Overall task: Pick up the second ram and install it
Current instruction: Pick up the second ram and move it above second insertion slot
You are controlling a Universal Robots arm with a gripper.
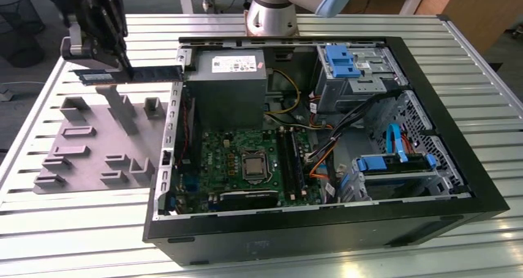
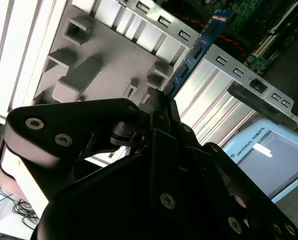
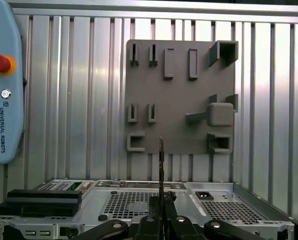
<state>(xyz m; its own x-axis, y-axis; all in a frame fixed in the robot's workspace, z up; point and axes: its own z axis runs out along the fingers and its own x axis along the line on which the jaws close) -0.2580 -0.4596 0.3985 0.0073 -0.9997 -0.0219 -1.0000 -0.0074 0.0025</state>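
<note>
- Slatted metal table (image 1: pixel 82 229): carries everything; nothing loose on it near the arm.
- Open PC case (image 1: pixel 327 229): centre-right of the exterior view, motherboard facing up.
- Grey fixture plate (image 1: pixel 90 143): left of the exterior view, beside the case.
- Gripper (image 1: pixel 124 75): upper left of the exterior view, above the plate's far end. Fingers are pressed onto the stick's flat faces, i.e. pinching it.
- The second ram (image 1: pixel 155 73): held level and off the plate, one end near the case wall. It's edge-on in the first wrist view (image 3: pixel 161 165).
- Memory slots (image 1: pixel 290 158): mid-board, well apart from the stick.
- Risks, as I judge them: the long end could clip the case rim on the way over. The thin pinch may let the stick tilt, so it meets the slot skewed & jams. Cables (image 1: pixel 323 158) just beside the slots could snag.
</note>
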